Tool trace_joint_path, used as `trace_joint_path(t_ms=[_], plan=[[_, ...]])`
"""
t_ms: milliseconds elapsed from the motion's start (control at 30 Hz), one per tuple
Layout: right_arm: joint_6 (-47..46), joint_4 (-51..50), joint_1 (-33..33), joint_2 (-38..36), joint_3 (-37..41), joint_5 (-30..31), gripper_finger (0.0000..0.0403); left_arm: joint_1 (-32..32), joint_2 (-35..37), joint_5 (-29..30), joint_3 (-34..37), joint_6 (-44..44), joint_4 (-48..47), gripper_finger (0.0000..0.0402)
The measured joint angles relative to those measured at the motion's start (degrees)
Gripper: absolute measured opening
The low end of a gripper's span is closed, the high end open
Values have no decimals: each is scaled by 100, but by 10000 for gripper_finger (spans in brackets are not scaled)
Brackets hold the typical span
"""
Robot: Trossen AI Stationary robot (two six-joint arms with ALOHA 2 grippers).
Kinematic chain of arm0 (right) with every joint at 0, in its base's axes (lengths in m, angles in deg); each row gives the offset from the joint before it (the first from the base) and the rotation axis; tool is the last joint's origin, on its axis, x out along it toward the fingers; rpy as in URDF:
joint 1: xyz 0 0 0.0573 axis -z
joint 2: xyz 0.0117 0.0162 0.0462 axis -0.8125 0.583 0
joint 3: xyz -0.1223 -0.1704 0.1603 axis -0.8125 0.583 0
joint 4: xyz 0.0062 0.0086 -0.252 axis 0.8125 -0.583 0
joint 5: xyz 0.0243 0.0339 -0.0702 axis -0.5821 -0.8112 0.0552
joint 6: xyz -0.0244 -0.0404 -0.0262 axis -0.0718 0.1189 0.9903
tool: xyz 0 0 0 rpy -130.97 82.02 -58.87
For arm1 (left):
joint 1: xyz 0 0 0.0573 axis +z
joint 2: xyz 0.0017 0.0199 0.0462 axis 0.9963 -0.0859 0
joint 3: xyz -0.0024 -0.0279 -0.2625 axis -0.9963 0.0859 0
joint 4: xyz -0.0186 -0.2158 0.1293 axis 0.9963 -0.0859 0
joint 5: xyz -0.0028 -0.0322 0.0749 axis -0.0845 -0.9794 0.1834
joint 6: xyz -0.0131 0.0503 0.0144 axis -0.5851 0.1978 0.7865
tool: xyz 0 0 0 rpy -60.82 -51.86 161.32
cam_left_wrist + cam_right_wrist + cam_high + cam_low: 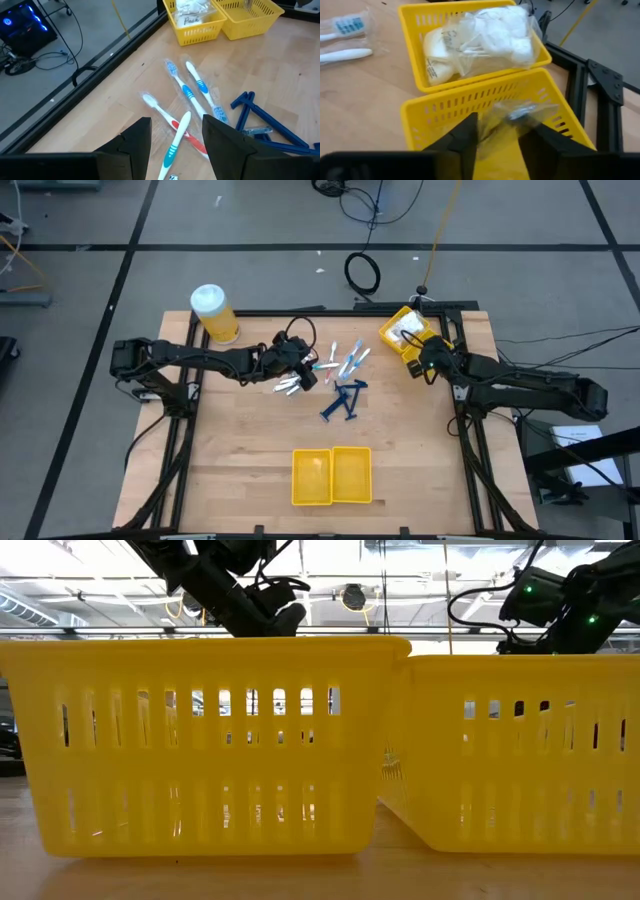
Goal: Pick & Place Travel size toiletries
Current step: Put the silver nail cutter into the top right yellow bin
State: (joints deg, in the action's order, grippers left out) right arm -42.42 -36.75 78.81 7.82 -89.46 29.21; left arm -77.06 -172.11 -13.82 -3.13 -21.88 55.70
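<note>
Because it is light and stiff, the toothbrush (176, 142) between the open, empty left pincer's (176, 150) fingers wants a grip at its handle's middle.

A wooden table (250, 440) is filling the frame's middle. Toothbrushes (352, 360), razors (343, 400), bins (331, 476) and a jar (214, 313) are lying directly on it.

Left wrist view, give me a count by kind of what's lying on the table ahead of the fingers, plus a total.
Toothbrushes: 4
Dark blue razors: at least 2; they overlap and run out of frame
Yellow bins: 2
Total: at least 8
</note>
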Motion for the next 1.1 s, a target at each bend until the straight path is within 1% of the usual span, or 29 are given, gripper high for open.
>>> trace_joint_path(t_ms=[233,400,533,600,667,767,867,933,1000,1067,1100], plan=[[-1,13,0,0,0,-56,208,2,0,0,0,-70,0,170],[33,189,0,-10,0,-51,237,2,0,0,0,-73,-4,170],[113,497,-6,-160,0,-72,241,2,0,-2,0,-77,-127,170],[218,612,-36,-312,0,-91,241,2,0,-2,0,-81,-360,170],[298,720,-68,-479,0,-291,241,0,0,-5,0,-153,-772,170],[347,883,-111,-742,0,-703,242,79,0,-14,0,-637,-1495,170],[354,1067,-149,-927,0,-1080,240,352,0,-7,9,-1223,-2193,170],[354,1212,-175,-988,-1,-1286,236,589,0,-16,76,-1652,-2401,170],[373,1298,-203,-1005,-2,-1439,233,863,0,-299,168,-1989,-2404,170],[431,1389,-252,-1005,-2,-1466,232,1122,-3,-770,254,-2090,-2309,170],[444,1394,-281,-1003,-2,-1465,232,1224,-41,-874,295,-2129,-2245,170]])
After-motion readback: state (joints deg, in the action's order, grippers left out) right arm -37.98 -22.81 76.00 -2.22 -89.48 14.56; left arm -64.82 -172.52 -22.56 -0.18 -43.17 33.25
